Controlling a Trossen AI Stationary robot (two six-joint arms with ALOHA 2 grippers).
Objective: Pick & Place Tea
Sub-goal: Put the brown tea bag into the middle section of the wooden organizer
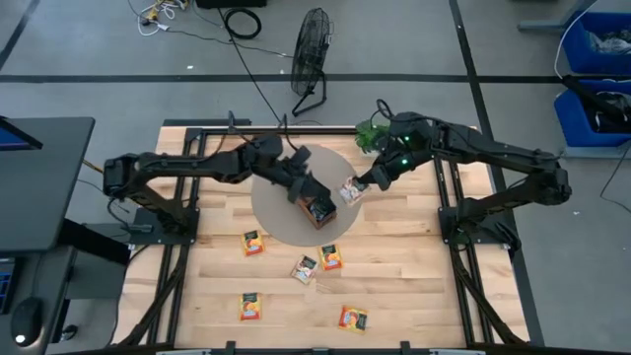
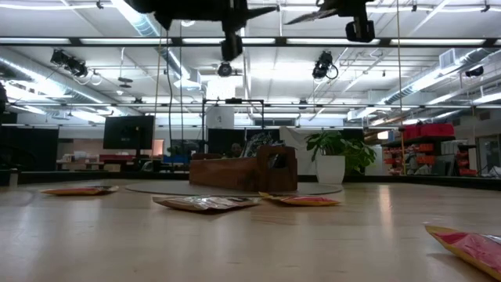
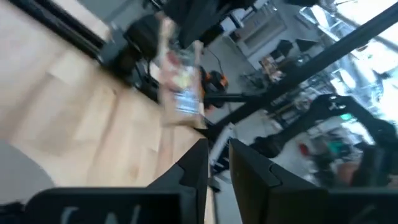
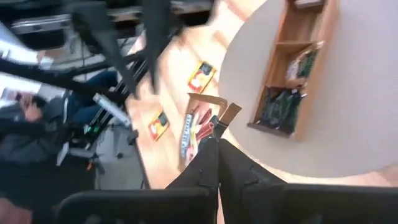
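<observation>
right gripper (image 4: 217,144) jaws clamp a beige sachet (image 4: 194,127); left gripper (image 3: 217,163) jaws slightly parted (empty).

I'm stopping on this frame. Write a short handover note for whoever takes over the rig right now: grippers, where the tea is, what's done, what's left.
Right gripper: shut on a pale tea sachet, held in the air beside the wooden tray.
Left gripper: above the tray, fingers a little apart, holding nothing that I can see.
Tray: on the round grey mat; the right wrist view shows dark sachets in one compartment and another sachet in the next.
Loose on the table: four orange sachets and a pale one.
Done: some tea is in the tray.
Left: place the held sachet, then collect the loose ones.
</observation>
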